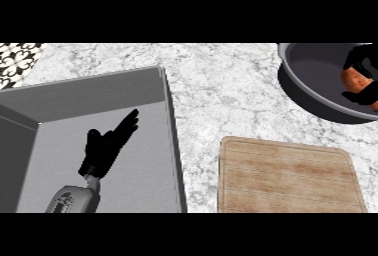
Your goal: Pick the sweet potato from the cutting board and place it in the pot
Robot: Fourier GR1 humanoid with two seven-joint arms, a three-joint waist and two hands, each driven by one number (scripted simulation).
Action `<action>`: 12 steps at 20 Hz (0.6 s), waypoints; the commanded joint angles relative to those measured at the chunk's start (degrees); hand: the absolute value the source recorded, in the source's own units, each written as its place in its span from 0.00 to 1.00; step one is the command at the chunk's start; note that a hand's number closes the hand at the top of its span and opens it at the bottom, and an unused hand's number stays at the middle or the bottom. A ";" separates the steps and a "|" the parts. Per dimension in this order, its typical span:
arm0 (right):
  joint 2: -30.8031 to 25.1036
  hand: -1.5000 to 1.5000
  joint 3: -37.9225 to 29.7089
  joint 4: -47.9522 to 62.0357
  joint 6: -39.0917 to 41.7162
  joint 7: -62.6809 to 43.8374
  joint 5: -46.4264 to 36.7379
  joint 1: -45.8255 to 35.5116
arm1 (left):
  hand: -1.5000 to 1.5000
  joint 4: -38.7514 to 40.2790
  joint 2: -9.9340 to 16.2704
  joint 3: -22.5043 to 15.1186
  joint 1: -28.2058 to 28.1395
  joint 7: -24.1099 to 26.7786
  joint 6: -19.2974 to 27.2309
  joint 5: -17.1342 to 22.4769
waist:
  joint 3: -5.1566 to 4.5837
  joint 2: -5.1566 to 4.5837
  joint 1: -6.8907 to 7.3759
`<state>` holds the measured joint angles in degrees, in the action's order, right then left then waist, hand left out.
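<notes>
Pot [314,82]: dark grey, round, at the top right corner, cut by the right edge; up and right of the board, well apart from it.
In the pot: sweet potato [355,80], orange, near the pot's right side, partly hidden by black fingers.
Right hand [362,61]: inside the pot, fingers curled round the sweet potato from above and below; mostly out of frame.
Board [290,176]: wooden, pale brown, bare, lying flat at the lower right on the marble counter [221,85].
Sink [88,95]: grey, deep, straight-walled, just left of the board with a strip of counter between.
Left hand [107,145]: over the sink, left of the board, fingers straight and pointing up-right, holding nothing; grey forearm below it.
</notes>
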<state>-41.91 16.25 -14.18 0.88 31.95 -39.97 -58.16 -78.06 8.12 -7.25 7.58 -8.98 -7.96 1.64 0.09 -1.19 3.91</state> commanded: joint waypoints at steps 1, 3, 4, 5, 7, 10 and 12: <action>2.84 1.00 4.37 5.56 5.04 -8.37 -5.23 -2.53 | 0.50 0.52 0.39 0.23 0.62 -0.06 -0.39 -0.14 | -0.06 -0.36 0.66; 4.97 0.00 4.42 8.13 7.00 -12.62 -5.52 -2.88 | 0.50 -0.33 1.47 0.65 -0.41 0.13 -1.57 0.49 | -0.03 -0.24 0.65; 6.95 0.00 4.50 8.56 6.98 -14.18 -5.87 -4.53 | 0.50 0.63 -0.67 -0.84 0.63 0.56 -0.33 -0.73 | 0.00 -0.34 0.39; 6.53 0.00 4.82 9.03 7.53 -11.92 -6.34 -3.65 | 0.50 0.97 -0.83 -0.06 0.05 1.57 0.40 -0.69 | 0.01 -0.16 -0.25; 7.47 0.00 2.91 9.58 6.89 -8.82 -4.79 -3.44 | 0.50 -0.35 0.16 0.77 0.84 -0.37 -0.67 0.35 | 0.07 -0.14 -0.47; 8.73 0.00 -4.71 7.93 7.61 -3.04 3.23 -3.66 | 0.50 1.12 0.38 1.15 0.37 0.66 -0.42 0.05 | 0.12 -0.16 -1.00; 9.81 0.00 -10.36 7.09 6.67 -1.54 8.95 -3.73 | 0.50 -0.02 -0.30 0.67 -1.57 0.83 -0.33 0.44 | 0.14 0.34 -1.60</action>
<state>-33.98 12.83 -6.55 8.27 26.83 -37.98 -61.98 -78.09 8.15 -6.85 6.74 -8.42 -8.12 1.49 0.03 -1.02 3.11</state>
